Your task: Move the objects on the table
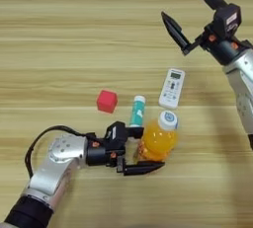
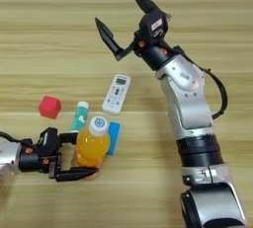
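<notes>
**Left tool astride the bottle; crowding is the main hazard**

The left tool (image 1: 141,150) lies low on the table (image 1: 59,54), its two fingers spread either side of the lower body of the bottle (image 1: 158,140). One finger runs along the near side of the base, the other sits at the far side by the shoulder. Whether the fingers press the bottle or merely flank it cannot be told.

Just beyond the far finger lies the tube (image 1: 138,111), nearly touching both finger and bottle. On the bottle's far side from the tool, a blue bar (image 2: 113,138) lies partly hidden behind it. The red cube (image 1: 106,101) sits a little further out, clear of the fingers. The remote (image 1: 172,88) lies beyond the bottle cap.

The right tool (image 2: 123,22) hangs well apart, raised beyond the remote, fingers wide and holding nothing.

Risks, as judged:
- A low grip on a tall upright bottle may tip it onto the bar or remote.
- The far finger may drag or roll the tube during closing or lifting.
- A smooth round wall may slip between narrow fingers.

Containers: the bottle alone, capped, filled with orange liquid almost to the neck.
</notes>
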Action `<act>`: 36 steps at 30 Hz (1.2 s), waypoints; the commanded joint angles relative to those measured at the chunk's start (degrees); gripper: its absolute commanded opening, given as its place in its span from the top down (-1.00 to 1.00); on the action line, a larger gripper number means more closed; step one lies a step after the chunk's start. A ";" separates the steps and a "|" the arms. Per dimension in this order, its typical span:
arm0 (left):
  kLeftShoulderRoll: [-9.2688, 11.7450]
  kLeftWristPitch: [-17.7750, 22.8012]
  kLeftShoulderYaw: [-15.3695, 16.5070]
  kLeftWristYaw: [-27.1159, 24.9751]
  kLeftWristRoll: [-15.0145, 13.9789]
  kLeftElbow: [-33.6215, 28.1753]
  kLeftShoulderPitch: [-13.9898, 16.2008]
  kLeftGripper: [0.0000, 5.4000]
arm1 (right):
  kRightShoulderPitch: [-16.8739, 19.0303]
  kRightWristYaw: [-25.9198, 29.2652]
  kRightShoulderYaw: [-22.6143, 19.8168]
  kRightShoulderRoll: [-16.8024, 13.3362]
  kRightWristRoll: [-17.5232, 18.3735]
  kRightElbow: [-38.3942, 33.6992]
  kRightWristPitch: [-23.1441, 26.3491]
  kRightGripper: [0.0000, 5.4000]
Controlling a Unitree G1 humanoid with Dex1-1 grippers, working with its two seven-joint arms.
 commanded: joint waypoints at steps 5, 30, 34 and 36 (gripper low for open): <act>0.69 -1.88 -0.75 -0.04 1.98 1.43 0.49 -0.25 | -1.09 0.09 -0.18 -0.32 0.69 -0.92 0.93 -1.00; 0.39 -3.99 -0.93 0.54 2.20 2.68 -0.12 -0.25 | -1.45 0.61 -0.65 -0.94 1.02 0.17 0.69 -1.00; 0.46 -3.93 -0.99 0.45 2.07 2.72 -0.25 -0.39 | -1.55 0.60 -0.69 -0.99 0.99 0.45 0.68 -1.00; 0.54 -3.80 -1.01 0.31 1.92 2.64 -0.30 -0.46 | -1.59 0.61 -0.73 -1.01 0.98 0.61 0.65 -1.00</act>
